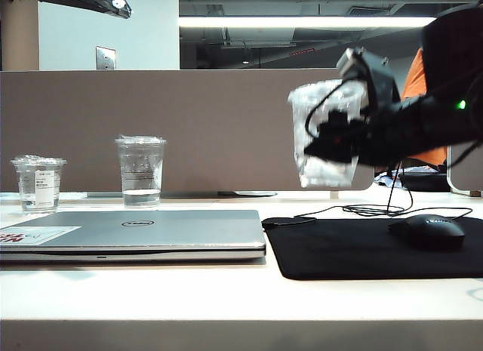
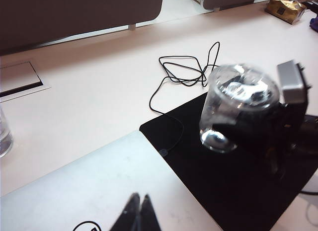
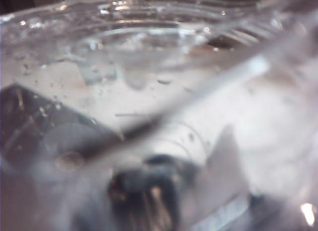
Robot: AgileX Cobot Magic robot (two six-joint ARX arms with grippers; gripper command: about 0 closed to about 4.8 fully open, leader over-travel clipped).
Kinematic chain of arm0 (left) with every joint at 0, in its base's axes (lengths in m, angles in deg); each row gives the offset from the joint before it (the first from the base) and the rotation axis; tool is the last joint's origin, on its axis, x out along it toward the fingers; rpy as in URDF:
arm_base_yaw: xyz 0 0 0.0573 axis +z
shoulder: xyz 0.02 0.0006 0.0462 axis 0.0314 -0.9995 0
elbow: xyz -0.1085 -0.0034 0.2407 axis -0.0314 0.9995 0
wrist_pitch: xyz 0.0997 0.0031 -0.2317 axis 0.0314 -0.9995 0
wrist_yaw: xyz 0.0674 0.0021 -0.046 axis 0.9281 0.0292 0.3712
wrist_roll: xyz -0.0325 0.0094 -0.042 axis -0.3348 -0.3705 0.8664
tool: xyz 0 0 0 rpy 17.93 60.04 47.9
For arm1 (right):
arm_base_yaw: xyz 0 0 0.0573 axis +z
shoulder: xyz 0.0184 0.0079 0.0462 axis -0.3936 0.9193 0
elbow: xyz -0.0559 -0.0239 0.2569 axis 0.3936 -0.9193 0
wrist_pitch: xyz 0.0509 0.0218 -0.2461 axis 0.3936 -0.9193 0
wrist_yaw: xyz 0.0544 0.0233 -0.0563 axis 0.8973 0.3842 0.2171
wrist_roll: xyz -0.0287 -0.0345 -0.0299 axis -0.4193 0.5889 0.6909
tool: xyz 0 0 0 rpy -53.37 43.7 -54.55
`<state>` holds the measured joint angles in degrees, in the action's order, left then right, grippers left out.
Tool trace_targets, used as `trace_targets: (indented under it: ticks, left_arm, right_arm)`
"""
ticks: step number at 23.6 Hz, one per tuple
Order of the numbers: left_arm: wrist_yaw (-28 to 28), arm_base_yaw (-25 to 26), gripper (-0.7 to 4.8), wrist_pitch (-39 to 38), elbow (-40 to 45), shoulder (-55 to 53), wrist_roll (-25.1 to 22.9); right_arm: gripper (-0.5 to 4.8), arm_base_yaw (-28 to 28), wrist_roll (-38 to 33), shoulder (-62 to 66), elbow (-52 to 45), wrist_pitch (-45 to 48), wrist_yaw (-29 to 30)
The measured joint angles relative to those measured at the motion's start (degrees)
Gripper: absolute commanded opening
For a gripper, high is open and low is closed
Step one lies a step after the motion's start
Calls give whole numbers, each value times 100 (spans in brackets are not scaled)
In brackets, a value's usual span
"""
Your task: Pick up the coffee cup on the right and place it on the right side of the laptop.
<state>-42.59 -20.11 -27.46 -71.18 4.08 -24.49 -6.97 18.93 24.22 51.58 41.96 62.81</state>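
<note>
I see bare mouse pad (image 1: 332, 249) open right of the laptop (image 1: 151, 232); the mouse (image 1: 427, 232) (cable (image 1: 377, 210) behind) crowds its far end.

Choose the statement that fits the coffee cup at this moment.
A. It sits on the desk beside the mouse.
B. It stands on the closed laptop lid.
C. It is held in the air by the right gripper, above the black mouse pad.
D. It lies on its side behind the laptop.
C: the coffee cup is clamped in the right gripper, clear of the black mouse pad below; the left gripper hangs shut over the laptop.
</note>
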Motion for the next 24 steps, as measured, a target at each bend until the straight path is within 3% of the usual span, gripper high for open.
trace_targets:
  ticks: [20, 21, 22, 24]
  left_arm:
    - [0, 0, -5, -4, 0, -2, 0]
    - [0, 0, -5, -4, 0, -2, 0]
    - [0, 0, -5, -4, 0, -2, 0]
    - [0, 0, -5, -4, 0, -2, 0]
  right_arm:
    - [211, 111, -2, 881, -61, 332, -7]
    - [232, 111, -2, 879, -63, 337, -7]
    - [330, 111, -2, 881, -66, 334, -4]
    - [427, 111, -2, 879, -118, 345, 9]
